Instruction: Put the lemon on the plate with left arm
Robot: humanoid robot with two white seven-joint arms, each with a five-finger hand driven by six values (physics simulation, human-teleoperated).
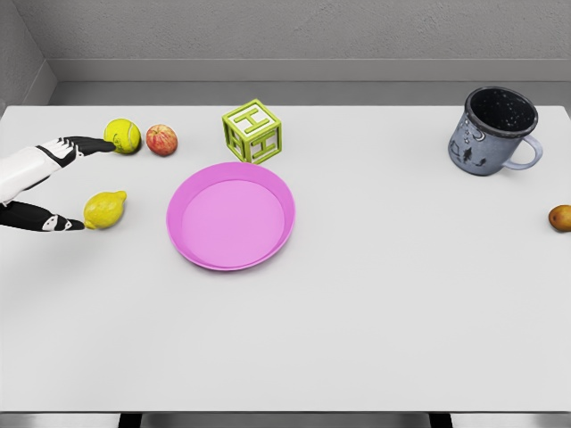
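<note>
Your lemon (pixel 105 209) is a bright yellow oval with a small nub at its right end, lying on its side near the left edge of the white desk (pixel 375 321), a little left of the pink plate (pixel 231 215) and apart from it. The plate is round, shallow and bare, sitting left of the desk's middle. Your left hand (pixel 53 187) comes in from the left edge with its fingers (pixel 94 143) spread wide and released: one dark fingertip reaches just to the lemon's left end and looks to touch it, while another stretches toward the far side and meets a yellow-green tennis ball (pixel 123 135). Nothing is clasped. Just right of that ball lies a red apple (pixel 161 140), the two nearly touching, both beyond the lemon toward the far left corner. A green letter block (pixel 253 131) stands just past the plate's far rim. The strip of desk between lemon and plate holds nothing. Well away near the far right corner stands a dark blue speckled mug (pixel 493 131), upright, handle pointing right, and a small orange-brown fruit (pixel 560 218) lies at the right edge.
</note>
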